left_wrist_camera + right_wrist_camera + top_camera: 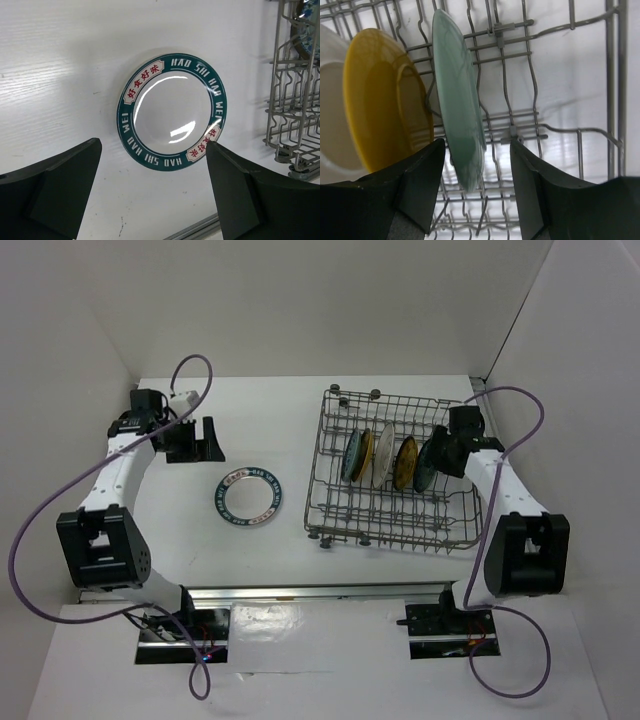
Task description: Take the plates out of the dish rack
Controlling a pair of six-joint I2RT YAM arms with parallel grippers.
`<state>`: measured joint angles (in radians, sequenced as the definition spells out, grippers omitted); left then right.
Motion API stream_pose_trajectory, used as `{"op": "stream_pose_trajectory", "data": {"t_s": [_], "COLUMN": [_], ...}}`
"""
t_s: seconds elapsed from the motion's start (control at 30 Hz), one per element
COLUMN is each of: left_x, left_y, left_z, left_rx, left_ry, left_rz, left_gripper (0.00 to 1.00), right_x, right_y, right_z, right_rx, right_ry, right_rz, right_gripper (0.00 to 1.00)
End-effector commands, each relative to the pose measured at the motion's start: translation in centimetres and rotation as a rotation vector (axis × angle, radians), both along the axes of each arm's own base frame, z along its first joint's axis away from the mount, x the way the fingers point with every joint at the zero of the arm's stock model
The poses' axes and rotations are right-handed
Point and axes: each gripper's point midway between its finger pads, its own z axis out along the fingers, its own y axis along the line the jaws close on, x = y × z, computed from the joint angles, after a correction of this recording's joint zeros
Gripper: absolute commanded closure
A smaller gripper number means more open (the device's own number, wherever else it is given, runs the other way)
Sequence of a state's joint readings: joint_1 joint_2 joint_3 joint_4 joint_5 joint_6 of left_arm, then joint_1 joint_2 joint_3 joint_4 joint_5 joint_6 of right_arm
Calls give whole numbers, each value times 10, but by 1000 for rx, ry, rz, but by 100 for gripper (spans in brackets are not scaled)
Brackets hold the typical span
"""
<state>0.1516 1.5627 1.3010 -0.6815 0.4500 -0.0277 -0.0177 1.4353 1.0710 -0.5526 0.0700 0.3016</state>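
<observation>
Unloading so far: one teal-rimmed plate (250, 496) lies flat on the tabletop (280, 410), left of the rack (380, 520); the other plates stand on edge inside the rack.
Next plate: the green plate (460, 100), rightmost in the row, upright, seen edge-on from the right wrist.
Neighbours: a yellow plate (380, 100) just beside it on the left, with a white plate (330, 125) beyond.
Right jaws: open, one finger on either side of the green plate's nearest rim. Neither is seen touching, and the left finger is closer.
Key relation: the plate's faces run parallel to the fingers, so closing should pinch it across its thickness.
Left jaws: wide open, holding nothing, near the teal-rimmed plate and well apart from the rack.
Nearer arm: right.
Risk: nudging the yellow plate while closing.
</observation>
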Motion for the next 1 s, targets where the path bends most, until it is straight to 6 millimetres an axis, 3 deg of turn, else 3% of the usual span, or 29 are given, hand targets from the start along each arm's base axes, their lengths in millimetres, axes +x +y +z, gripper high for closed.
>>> {"op": "stream_pose_trajectory", "data": {"t_s": [0.0, 0.03, 0.13, 0.23, 0.27, 0.3, 0.4, 0.53, 0.6, 0.7, 0.73, 0.77, 0.8, 0.83, 0.87, 0.9, 0.93, 0.97], "left_x": [-13, -15, -24, -33, -35, -38, -42, -48, -52, -56, -59, -63, -65, -69, -70, -75, -77, -76], "left_y": [0, -3, -12, -20, -20, -24, -26, -28, -34, -44, -49, -57, -62, -68, -73, -83, -87, -89], "left_z": [29, 41, 53, 69, 74, 80, 90, 99, 99, 105, 109, 115, 125, 134, 138, 147, 149, 153], "left_rx": [68, 80, 94, 105, 106, 107, 116, 118, 93, 53, 45, 12, -13, -32, -56, -105, -127, -152], "left_ry": [-45, -74, -99, -136, -149, -171, -180, -206, -209, -233, -240, -253, -282, -313, -333, -361, -365, -369], "left_rz": [-29, -35, -65, -86, -85, -95, -100, -94, -112, -165, -197, -244, -266, -301, -332, -374, -392, -387], "left_gripper": [0, 0, 0, 0, 0, 0, 0, 0, 0, 0, 0, 0, 0, 0, 0, 0, 0, 0], "right_x": [24, 27, 29, 29, 29, 29, 27, 30, 32, 27, 28, 26, 28, 23, 22, 15, 13, 6], "right_y": [-2, -4, -3, 1, -5, -4, -15, -28, -39, -29, -13, 1, 31, 72, 103, 150, 183, 208], "right_z": [2, 5, 5, 8, 9, 13, 36, 89, 129, 190, 204, 232, 246, 262, 262, 260, 265, 245], "right_rx": [0, -9, -32, -67, -91, -107, -197, -300, -383, -476, -505, -482, -400, -301, -193, -35, 78, 195], "right_ry": [-59, -68, -66, -64, -64, -64, -79, -163, -228, -350, -389, -460, -524, -599, -636, -659, -707, -666], "right_rz": [-15, -21, -11, 13, -6, -7, -48, -89, -156, -170, -153, -132, -35, 77, 165, 346, 434, 487], "right_gripper": [42, 52, 62, 81, 93, 99, 100, 100, 100, 100, 100, 100, 100, 100, 100, 100, 100, 100]}}
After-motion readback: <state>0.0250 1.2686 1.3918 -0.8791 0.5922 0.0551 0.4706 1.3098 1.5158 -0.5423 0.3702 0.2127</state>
